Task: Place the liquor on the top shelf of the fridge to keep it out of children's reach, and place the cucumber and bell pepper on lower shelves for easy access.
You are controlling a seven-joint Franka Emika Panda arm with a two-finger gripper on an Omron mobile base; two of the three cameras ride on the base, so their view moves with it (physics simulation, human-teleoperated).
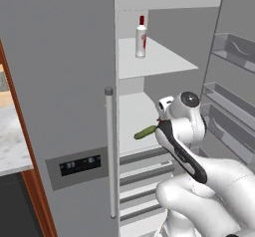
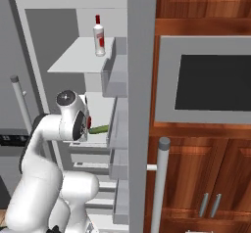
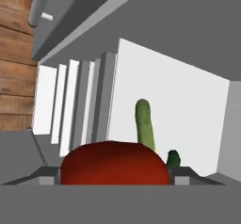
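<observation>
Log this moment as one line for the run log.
liquor: on top shelf | cucumber: on lower shelf | claw: holding bell pepper, at fridge

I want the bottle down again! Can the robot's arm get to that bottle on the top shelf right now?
Probably not right away. The way to the bottle on the top shelf looks free, with the fridge open, but the fingers seem to be holding the red pepper down by the cucumber.
</observation>
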